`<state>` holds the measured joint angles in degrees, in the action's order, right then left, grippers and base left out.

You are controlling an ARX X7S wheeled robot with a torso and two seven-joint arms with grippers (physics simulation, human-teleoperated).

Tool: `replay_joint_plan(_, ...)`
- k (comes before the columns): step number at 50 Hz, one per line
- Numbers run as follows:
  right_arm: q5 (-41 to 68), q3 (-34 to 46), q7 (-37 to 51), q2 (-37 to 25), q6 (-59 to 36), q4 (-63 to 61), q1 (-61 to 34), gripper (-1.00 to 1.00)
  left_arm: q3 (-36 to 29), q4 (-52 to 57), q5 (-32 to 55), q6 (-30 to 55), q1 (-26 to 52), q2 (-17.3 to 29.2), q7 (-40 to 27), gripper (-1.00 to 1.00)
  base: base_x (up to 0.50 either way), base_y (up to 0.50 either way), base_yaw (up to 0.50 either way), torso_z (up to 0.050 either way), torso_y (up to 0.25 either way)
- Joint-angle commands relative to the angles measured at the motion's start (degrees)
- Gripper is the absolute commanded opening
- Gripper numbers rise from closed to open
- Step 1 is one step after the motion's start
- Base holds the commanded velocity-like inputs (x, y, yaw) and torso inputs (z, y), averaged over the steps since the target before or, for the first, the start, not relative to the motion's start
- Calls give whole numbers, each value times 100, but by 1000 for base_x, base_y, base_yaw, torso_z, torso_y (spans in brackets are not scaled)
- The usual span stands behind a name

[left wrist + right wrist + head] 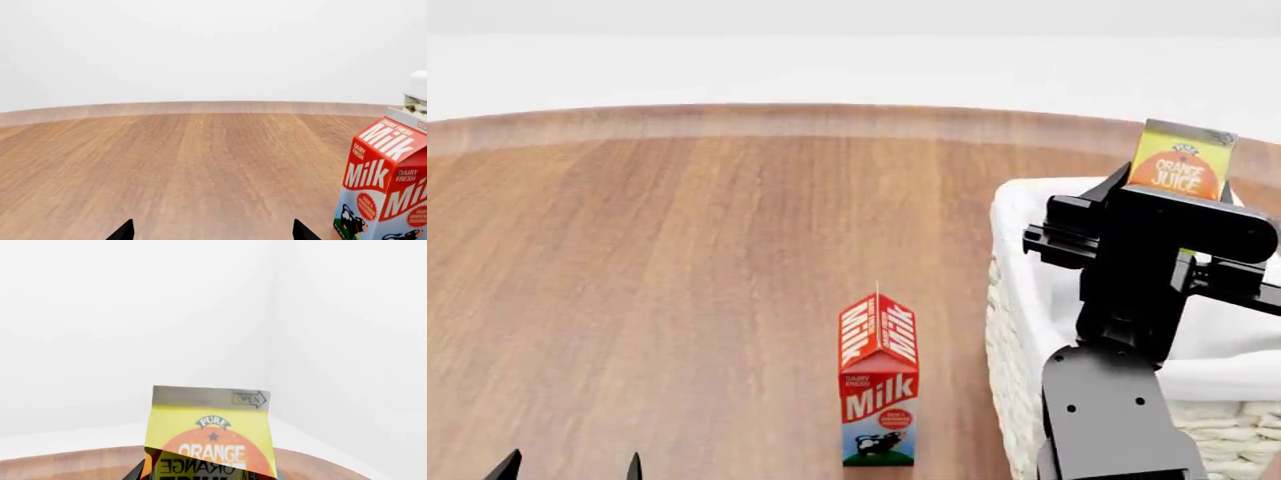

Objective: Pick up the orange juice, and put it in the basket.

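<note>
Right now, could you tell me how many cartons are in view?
2. The Milk carton stands upright on the wooden table, left of the basket. The orange juice is held up above the basket on the right arm. Anything low inside the basket could be hidden.

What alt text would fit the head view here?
The right arm holds the orange juice above the basket at the right of a wooden table. A milk carton stands upright beside the basket, and the left pincer's tips show at the bottom edge.

You have two cartons: one orange juice [1182, 168] at 2 o'clock, one Milk carton [878, 395] at 6 o'clock, plus one basket [1009, 300], on one table [667, 260].
</note>
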<state>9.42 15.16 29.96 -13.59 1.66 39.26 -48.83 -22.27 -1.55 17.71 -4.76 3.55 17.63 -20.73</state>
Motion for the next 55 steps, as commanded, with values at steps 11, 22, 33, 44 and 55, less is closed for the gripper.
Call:
replay_joint_plan(11, -389, 96, 14, 1, 186, 372, -246, -100, -27, -3, 19, -10, 8, 18, -22, 100, 0, 0, 0, 0, 1)
replay_joint_plan(22, -409, 127, 26, 46, 333, 603, -305, -100, -41, -5, 28, -16, 12, 27, -33, 100, 0, 0, 0, 1, 1)
replay_joint_plan(33, -403, 146, 17, 128, 565, 994, -384, -100, -54, -7, 37, -21, 16, 36, -44, 100, 0, 0, 0, 0, 1)
replay_joint_plan(44, -393, 154, 9, 170, 787, 1294, -418, -100, -68, -8, 46, -26, 20, 45, -55, 100, 0, 0, 0, 0, 1)
replay_joint_plan(55, -383, 156, 13, 189, 893, 1468, -477, -100, -81, -10, 55, -31, 24, 54, -65, 100, 0, 0, 0, 0, 1)
